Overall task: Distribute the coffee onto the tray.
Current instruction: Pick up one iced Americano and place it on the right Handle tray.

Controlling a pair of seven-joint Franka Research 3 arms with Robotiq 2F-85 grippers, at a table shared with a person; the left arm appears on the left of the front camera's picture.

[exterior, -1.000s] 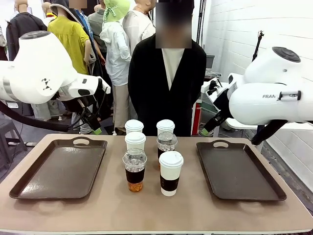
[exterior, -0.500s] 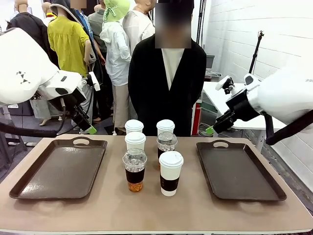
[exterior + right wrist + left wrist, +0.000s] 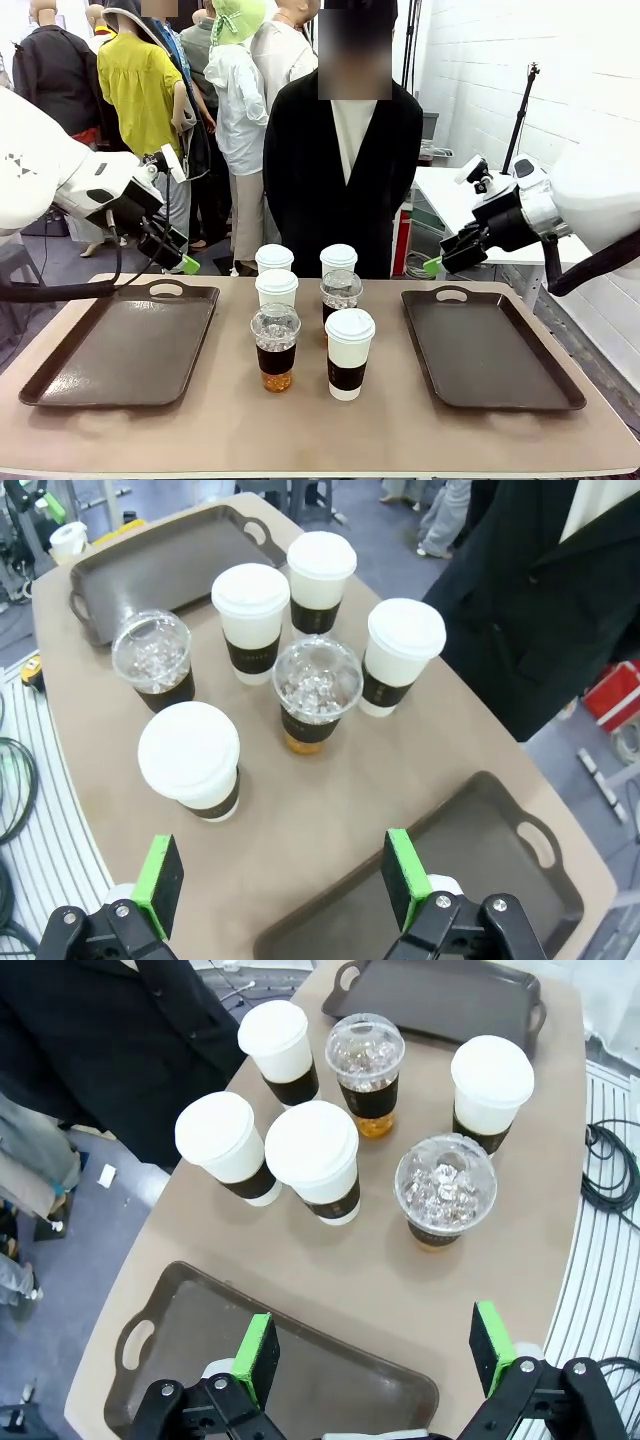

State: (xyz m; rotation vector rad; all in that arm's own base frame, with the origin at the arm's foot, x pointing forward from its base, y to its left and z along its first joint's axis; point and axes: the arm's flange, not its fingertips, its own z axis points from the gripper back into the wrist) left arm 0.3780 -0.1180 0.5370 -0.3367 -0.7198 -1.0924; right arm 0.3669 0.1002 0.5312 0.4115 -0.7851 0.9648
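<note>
Six cups stand in a cluster at the table's middle: four white lidded cups with brown sleeves (image 3: pixel 349 351) (image 3: pixel 313 1160) (image 3: pixel 190 761) and two clear dome-lidded iced drinks (image 3: pixel 275 346) (image 3: pixel 443 1190) (image 3: pixel 315 695). My left gripper (image 3: pixel 186 262) (image 3: pixel 375 1350) hovers open above the far edge of the left tray (image 3: pixel 125 345) (image 3: pixel 200 1320), holding nothing. Over the far left corner of the right tray (image 3: pixel 490 345) (image 3: pixel 480 870), my right gripper (image 3: pixel 434 265) (image 3: pixel 281 875) is also open and holding nothing. Both trays are bare.
A person in a black jacket (image 3: pixel 340 170) stands at the far side of the table, right behind the cups. Bare tabletop (image 3: pixel 320 425) lies in front of the cups and between the trays.
Both arms have swung outward, the left arm's body toward the left and the right arm's toward the right, while the grippers stay near the trays' far edges. The cups have not moved.
</note>
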